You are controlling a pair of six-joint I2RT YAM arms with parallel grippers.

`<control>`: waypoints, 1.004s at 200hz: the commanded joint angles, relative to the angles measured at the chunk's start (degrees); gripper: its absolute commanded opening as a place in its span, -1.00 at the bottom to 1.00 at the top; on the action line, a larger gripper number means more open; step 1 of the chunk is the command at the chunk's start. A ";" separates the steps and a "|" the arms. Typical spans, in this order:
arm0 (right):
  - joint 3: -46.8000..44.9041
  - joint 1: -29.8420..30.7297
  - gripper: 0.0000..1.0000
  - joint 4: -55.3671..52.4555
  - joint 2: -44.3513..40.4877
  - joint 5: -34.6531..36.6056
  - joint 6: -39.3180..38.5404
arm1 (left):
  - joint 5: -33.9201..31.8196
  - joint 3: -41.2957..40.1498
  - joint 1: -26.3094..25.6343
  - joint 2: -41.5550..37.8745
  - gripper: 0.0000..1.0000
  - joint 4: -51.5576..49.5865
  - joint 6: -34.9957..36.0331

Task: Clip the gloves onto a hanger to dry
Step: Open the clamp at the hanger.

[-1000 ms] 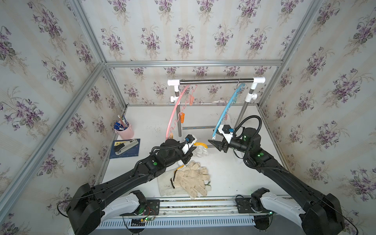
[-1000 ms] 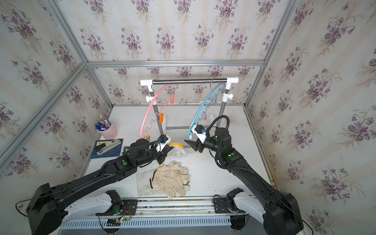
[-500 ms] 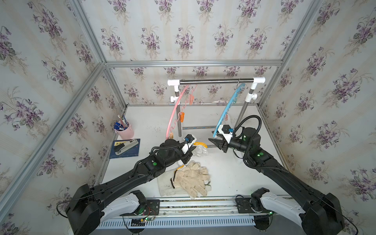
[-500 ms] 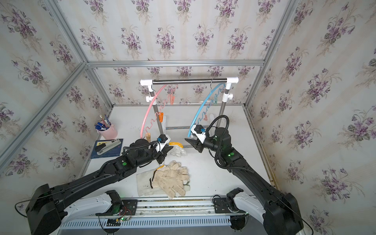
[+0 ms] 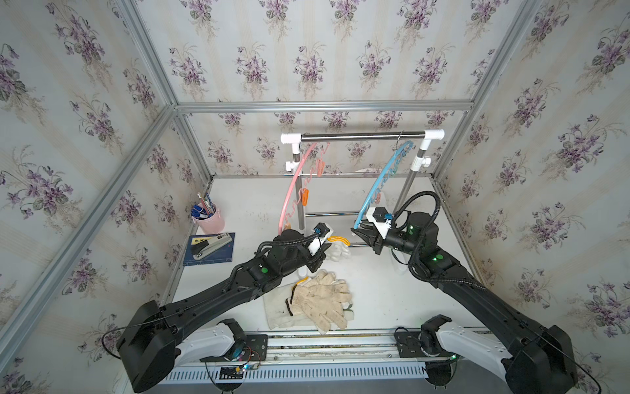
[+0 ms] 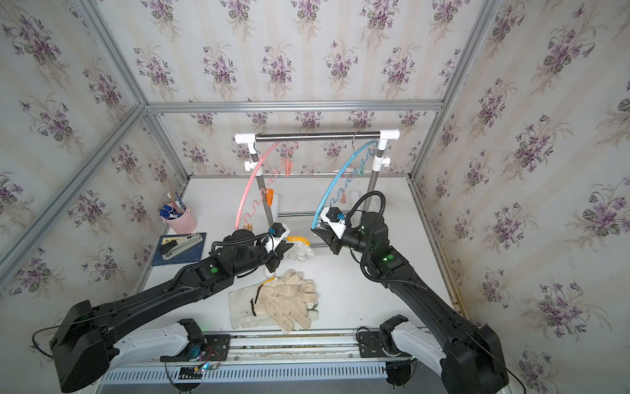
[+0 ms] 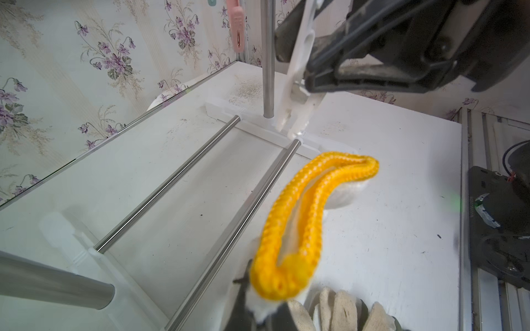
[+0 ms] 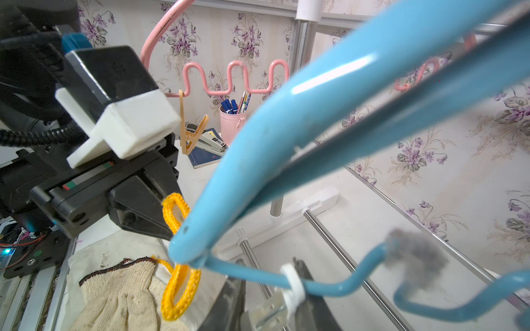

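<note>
Between my two arms, above the worktop, my left hand pinches a white knitted glove at its ribbed yellow cuff, the cuff's long loop pointing toward my right hand. That hand squeezes a white plastic clip on the low end of the smooth blue hanger, near the cuff.

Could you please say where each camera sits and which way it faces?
Top views: high in front, looking down at the rack and glove pile; left arm and right arm show.
Left wrist: on the left arm, facing the rack's base; left fingers pinch the yellow-cuffed glove.
Right wrist: on the right arm, facing the blue hanger and left fingers; right fingers grip a white clip.
Shared: both wrist views show that glove.
</note>
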 commanded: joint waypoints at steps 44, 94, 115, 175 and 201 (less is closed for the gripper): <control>1.21 0.05 -0.66 -1.19 0.79 -2.74 -0.66 | -0.67 0.60 0.09 -0.15 -0.93 -0.12 1.68; 3.17 0.00 -0.86 -3.76 1.22 -2.93 -1.83 | -1.71 2.85 0.06 2.36 -0.96 -2.07 2.37; 3.00 0.09 -0.86 -3.76 0.85 -2.84 -1.85 | -1.84 3.46 0.04 3.23 -0.97 -1.91 2.13; 3.08 0.05 -0.89 -3.74 0.17 -1.83 -0.79 | -12.80 6.72 -0.62 7.81 -1.00 -2.60 -0.05; 3.27 0.07 -0.89 -3.33 -0.24 -0.32 0.31 | -17.62 8.23 -1.59 10.20 -1.00 -2.05 -1.65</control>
